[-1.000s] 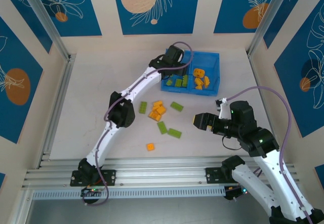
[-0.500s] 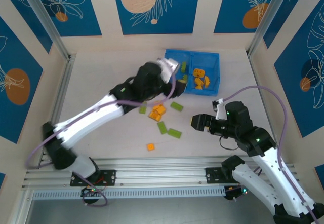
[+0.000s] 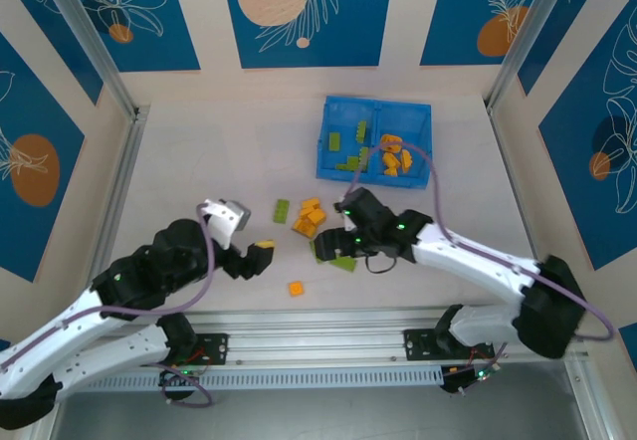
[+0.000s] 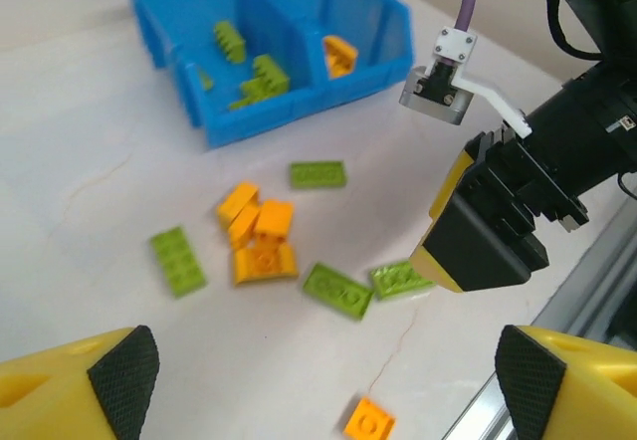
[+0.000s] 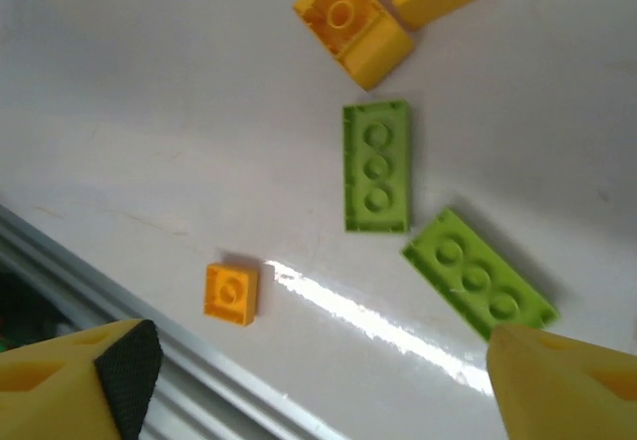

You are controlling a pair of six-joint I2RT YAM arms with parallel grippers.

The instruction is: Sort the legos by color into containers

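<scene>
Pale surface carries everything I see from here. Toward its far side sits the bright blue bin, and I place the rest against it.

My left tool hangs well apart from the bin, off its near left side, fingers spread wide with nothing between them. My right tool hovers nearer the bin, in front of it, likewise released and empty, above two green bricks that lie flat, close together but not touching.

The legos are split. Green ones lie in the bin's left compartment and orange ones in its right compartment. A loose cluster of orange bricks rests on the surface in front of the bin's left corner. One green brick lies to the right of that cluster, and another green brick lies beside the cluster, to its left. Farthest from the bin lies one small orange brick.
</scene>
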